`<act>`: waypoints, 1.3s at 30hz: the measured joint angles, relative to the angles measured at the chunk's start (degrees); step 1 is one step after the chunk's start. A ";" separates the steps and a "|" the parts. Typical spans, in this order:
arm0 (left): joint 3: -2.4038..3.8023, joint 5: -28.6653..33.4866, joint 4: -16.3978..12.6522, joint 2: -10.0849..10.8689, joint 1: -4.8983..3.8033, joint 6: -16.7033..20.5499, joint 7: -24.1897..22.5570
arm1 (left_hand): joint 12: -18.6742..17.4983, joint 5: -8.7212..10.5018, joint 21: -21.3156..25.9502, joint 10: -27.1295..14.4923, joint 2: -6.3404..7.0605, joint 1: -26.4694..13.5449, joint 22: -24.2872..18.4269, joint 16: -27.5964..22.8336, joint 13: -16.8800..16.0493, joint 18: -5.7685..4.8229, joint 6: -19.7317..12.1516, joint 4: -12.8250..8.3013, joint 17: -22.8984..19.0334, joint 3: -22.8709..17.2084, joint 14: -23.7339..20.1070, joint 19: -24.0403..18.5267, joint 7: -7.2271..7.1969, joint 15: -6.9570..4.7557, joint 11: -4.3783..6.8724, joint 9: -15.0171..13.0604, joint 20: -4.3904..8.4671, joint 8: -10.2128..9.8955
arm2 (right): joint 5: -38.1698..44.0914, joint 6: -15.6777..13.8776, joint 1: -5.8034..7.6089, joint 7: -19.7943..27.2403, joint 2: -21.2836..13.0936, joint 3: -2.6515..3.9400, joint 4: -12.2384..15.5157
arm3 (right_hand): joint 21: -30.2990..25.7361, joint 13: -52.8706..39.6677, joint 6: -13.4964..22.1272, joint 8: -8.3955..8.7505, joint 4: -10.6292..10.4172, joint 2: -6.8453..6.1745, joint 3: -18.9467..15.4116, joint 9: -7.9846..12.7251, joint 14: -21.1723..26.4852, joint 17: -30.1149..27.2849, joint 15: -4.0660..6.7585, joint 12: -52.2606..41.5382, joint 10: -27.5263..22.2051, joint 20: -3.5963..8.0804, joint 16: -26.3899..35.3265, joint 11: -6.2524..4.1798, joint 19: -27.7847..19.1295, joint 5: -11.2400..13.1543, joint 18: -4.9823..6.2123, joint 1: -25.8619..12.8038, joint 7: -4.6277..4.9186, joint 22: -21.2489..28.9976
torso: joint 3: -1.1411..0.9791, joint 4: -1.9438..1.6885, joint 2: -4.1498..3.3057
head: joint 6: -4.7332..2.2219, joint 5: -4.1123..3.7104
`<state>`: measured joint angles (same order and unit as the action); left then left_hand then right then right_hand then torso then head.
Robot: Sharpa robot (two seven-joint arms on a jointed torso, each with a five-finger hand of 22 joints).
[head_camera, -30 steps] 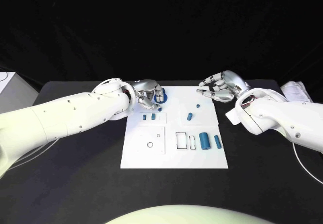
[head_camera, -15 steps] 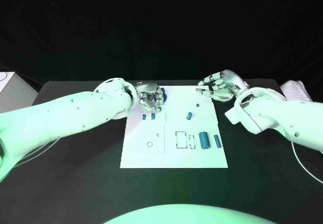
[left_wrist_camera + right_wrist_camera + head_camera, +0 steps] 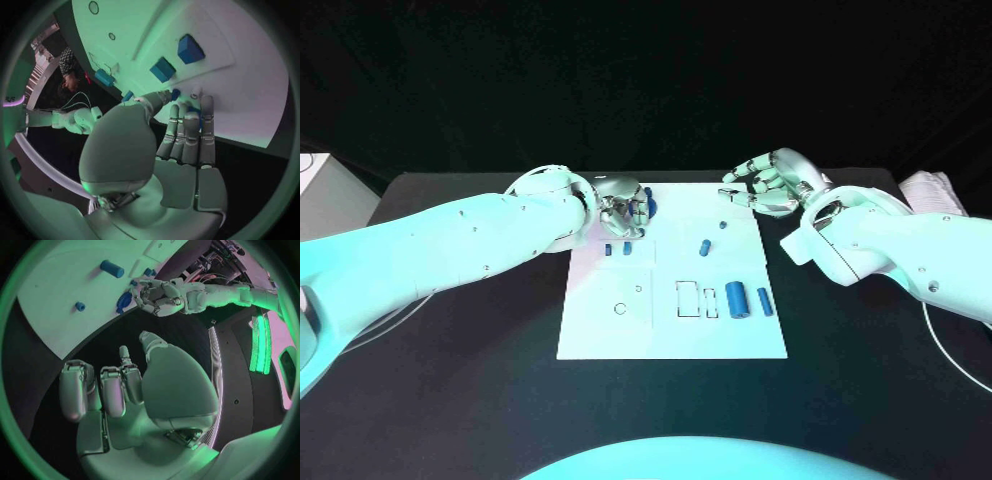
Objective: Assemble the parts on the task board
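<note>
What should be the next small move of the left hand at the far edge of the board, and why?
Probably close the fingers round the blue ring-shaped part and lift it a little. The left hand rests over that part at the far side of the task board, fingers laid on it, though a firm grip is not clear. The right hand hovers curled, holding nothing.

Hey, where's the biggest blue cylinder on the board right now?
In the head view the large blue cylinder lies on the task board toward the robot's right, between a white slot and a slimmer blue pin.
</note>
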<state>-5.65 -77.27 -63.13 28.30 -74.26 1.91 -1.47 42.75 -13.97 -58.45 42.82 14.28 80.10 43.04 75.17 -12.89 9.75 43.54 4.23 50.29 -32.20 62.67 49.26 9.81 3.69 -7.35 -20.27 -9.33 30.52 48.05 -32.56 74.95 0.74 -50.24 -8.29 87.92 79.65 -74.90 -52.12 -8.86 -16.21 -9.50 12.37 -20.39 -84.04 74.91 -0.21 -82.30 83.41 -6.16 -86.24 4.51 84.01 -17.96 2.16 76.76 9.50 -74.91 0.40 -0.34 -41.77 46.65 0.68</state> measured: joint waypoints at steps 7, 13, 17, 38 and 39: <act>-0.03 0.01 0.62 -0.79 0.02 -0.17 0.16 | -0.44 0.25 -0.48 0.63 -0.11 0.11 0.31 0.32 0.47 0.00 0.41 -0.44 -0.23 -0.44 0.00 0.00 -0.41 0.00 0.19 0.59 0.00 -0.72 | -0.01 0.00 0.00 0.02 0.02 0.00 -0.01 | 0.00 0.00 0.00 0.00 0.00 0.00 0.00 0.05 0.00 0.00 0.00 0.00 0.00 0.00 0.00 0.00 0.00 0.00 0.00 0.00 0.00 0.00 | 0.00 -0.03 0.01 | 0.03 -0.02; -0.11 0.02 1.01 -1.35 0.16 -0.55 0.22 | -0.65 0.25 -0.77 1.03 -0.24 0.24 0.57 0.70 0.75 -0.01 1.13 -0.60 -0.64 -0.60 0.00 0.00 -0.51 0.00 0.19 0.84 0.00 -1.05 | -0.02 0.00 -0.01 0.03 0.01 0.00 -0.01 | 0.00 0.00 0.00 0.00 0.00 0.00 0.00 0.05 0.00 0.00 0.00 0.00 0.00 0.00 0.00 0.00 0.00 0.00 0.00 0.00 0.00 0.01 | 0.01 -0.06 0.01 | 0.16 0.12; -0.15 0.02 1.26 -1.48 0.18 -1.03 0.26 | -0.65 0.25 -0.80 1.02 -0.24 0.24 0.65 0.87 0.85 -0.01 1.54 -0.77 -0.66 -0.77 0.00 0.00 -0.51 0.00 0.19 0.94 0.00 -1.18 | -0.02 0.00 -0.01 0.03 -0.03 0.00 -0.01 | 0.00 0.00 0.00 0.00 0.00 0.00 0.00 0.05 0.00 0.00 0.00 0.00 0.00 0.00 0.00 0.00 0.00 0.00 0.00 0.00 0.00 -0.04 | 0.01 -0.03 0.01 | 0.24 0.13; -0.11 0.05 1.67 -1.65 0.11 -2.41 0.56 | -1.16 0.25 -1.85 1.44 -0.93 0.93 1.39 1.75 1.40 -0.01 2.76 -1.55 -0.69 -1.56 0.40 0.00 -0.50 -0.40 0.18 1.47 0.00 -2.04 | -0.07 0.01 -0.01 0.04 -0.10 0.00 0.03 | 0.00 0.00 0.00 0.00 0.00 0.00 0.00 0.05 0.00 0.00 0.00 0.00 0.00 0.00 0.00 0.00 0.00 0.00 0.00 0.00 0.00 -0.03 | -0.01 -0.07 0.03 | 0.47 -0.02; -0.11 0.05 1.71 -1.69 0.10 -2.42 0.56 | -1.16 0.25 -1.85 1.65 -0.93 0.93 1.48 1.98 1.45 -0.01 2.79 -1.57 -0.59 -1.57 0.40 0.00 -0.48 -0.40 0.40 1.48 0.01 -2.05 | -0.07 0.01 -0.01 0.04 -0.10 0.00 0.04 | 0.01 0.00 0.00 0.00 0.00 0.00 0.00 0.04 0.00 0.00 0.00 0.00 0.00 0.00 0.00 0.00 0.00 0.00 0.00 0.00 0.00 -0.03 | -0.01 -0.07 0.03 | 0.47 -0.02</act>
<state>-5.76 -77.21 -61.42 26.61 -74.16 -0.51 -0.90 41.59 -13.72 -60.30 44.47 13.36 81.03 44.51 77.15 -11.44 9.74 46.33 2.66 49.70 -33.78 63.07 49.25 9.33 3.29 -6.95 -18.79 -9.32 28.47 47.97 -32.56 74.94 0.78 -50.34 -8.29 87.96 79.66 -74.90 -52.12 -8.86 -16.21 -9.50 12.36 -20.35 -84.04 74.90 -0.21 -82.30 83.42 -6.16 -86.24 4.51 84.01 -17.96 2.16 76.76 9.50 -74.94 0.39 -0.40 -41.74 47.12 0.66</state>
